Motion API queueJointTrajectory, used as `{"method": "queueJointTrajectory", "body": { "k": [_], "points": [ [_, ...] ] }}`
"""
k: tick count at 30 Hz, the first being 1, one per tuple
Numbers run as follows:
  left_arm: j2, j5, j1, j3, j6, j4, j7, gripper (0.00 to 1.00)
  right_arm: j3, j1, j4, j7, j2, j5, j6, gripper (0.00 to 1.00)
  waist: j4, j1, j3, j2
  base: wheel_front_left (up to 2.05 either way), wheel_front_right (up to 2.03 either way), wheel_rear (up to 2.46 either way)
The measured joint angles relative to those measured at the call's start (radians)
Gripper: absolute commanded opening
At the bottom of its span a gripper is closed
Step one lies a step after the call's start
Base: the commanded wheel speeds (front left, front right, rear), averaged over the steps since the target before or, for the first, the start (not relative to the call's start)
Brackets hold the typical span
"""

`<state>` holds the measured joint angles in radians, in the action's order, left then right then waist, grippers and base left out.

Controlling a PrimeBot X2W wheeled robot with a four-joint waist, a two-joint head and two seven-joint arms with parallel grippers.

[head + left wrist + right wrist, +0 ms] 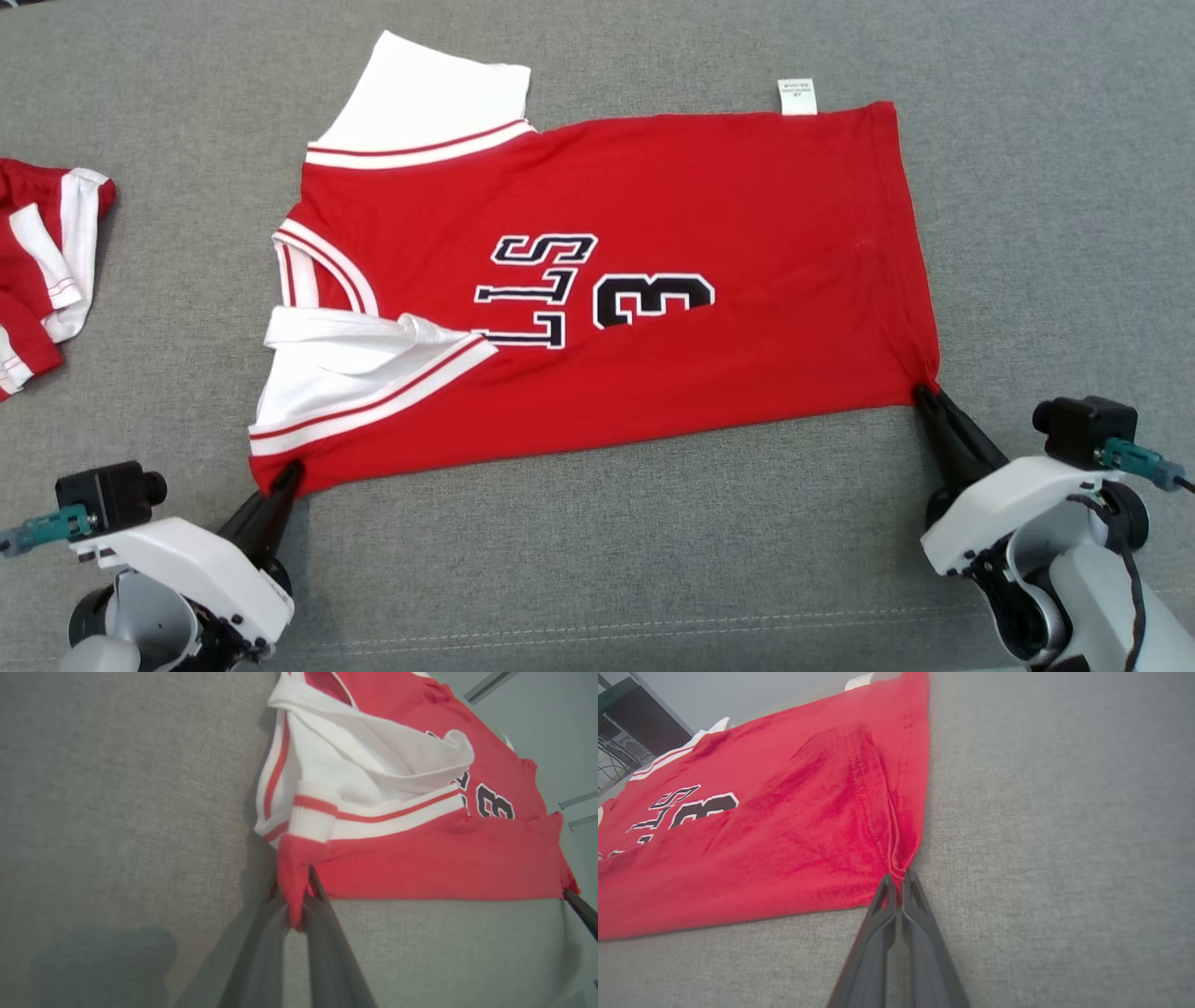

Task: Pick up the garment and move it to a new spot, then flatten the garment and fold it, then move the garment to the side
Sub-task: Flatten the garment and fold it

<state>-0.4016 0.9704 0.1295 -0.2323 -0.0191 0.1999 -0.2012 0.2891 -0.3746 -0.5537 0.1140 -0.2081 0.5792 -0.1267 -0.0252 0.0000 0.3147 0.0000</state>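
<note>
Right now the red jersey (653,280) is lying spread flat across the grey cloth-covered table (597,560), its collar end toward the robot's left. Both hands are pinching its near edge. The left hand (288,471) is clamped tight on the corner beneath the white sleeve (373,373), and the right hand (924,397) is closed on the hem corner.

From the head camera I am reading "LLS" beside a big "3", black letters edged in white and turned sideways. A small white tag (797,96) is sticking out of the far edge, its print too small to read. A second red-and-white garment (47,261) is sitting well apart, off to the robot's left.

The left wrist camera is showing red cloth bunching between its fingers (329,942) and the sleeve folding over on itself. The right wrist camera is showing the hem seam (871,812) puckering into the closed tips, with dark shelving (630,723) behind.
</note>
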Motion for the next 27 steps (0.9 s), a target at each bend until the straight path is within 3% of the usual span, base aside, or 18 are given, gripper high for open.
{"method": "queueJointTrajectory", "body": {
  "k": [5, 13, 14, 15, 16, 22, 27],
  "points": [
    [0.003, 0.017, -0.098, 0.008, -0.026, -0.076, 0.009, 0.00, -0.036, 0.116, 0.092, -0.033, -0.018, 0.002, -0.001, 0.00, 0.005, 0.0000, -0.016, 0.0000, 0.00, 0.00, 0.00],
    [0.013, 0.028, -0.215, 0.012, -0.058, -0.144, 0.017, 0.00, -0.114, 0.271, 0.211, -0.104, 0.007, -0.024, -0.001, 0.00, 0.010, 0.0000, -0.040, 0.0000, 0.00, 0.00, 0.00],
    [0.014, 0.032, -0.218, 0.012, -0.062, -0.147, 0.017, 0.00, -0.124, 0.280, 0.220, -0.116, 0.013, -0.027, -0.001, 0.25, 0.011, 0.0000, -0.042, 0.0000, 0.00, 0.00, 0.00],
    [0.014, 0.036, -0.221, 0.012, -0.062, -0.149, 0.017, 0.80, -0.131, 0.286, 0.225, -0.123, 0.016, -0.032, -0.001, 0.94, 0.013, 0.0000, -0.043, 0.0000, 0.00, 0.00, 0.00],
    [0.015, 0.037, -0.224, 0.010, -0.063, -0.149, 0.016, 1.00, -0.141, 0.291, 0.231, -0.129, 0.020, -0.039, -0.001, 1.00, 0.014, 0.0000, -0.045, 0.0000, 0.00, 0.00, 0.00],
    [0.012, 0.032, -0.226, 0.015, -0.073, -0.150, 0.033, 1.00, -0.213, 0.333, 0.286, -0.137, 0.040, -0.066, -0.001, 1.00, 0.020, 0.0001, -0.059, 0.0000, 0.00, 0.00, 0.00],
    [-0.009, -0.051, -0.245, 0.044, -0.120, -0.193, 0.126, 1.00, -0.277, 0.366, 0.354, -0.105, 0.058, -0.096, -0.001, 1.00, 0.018, 0.0000, -0.080, 0.0000, 0.00, 0.00, 0.00]
  ]
}}
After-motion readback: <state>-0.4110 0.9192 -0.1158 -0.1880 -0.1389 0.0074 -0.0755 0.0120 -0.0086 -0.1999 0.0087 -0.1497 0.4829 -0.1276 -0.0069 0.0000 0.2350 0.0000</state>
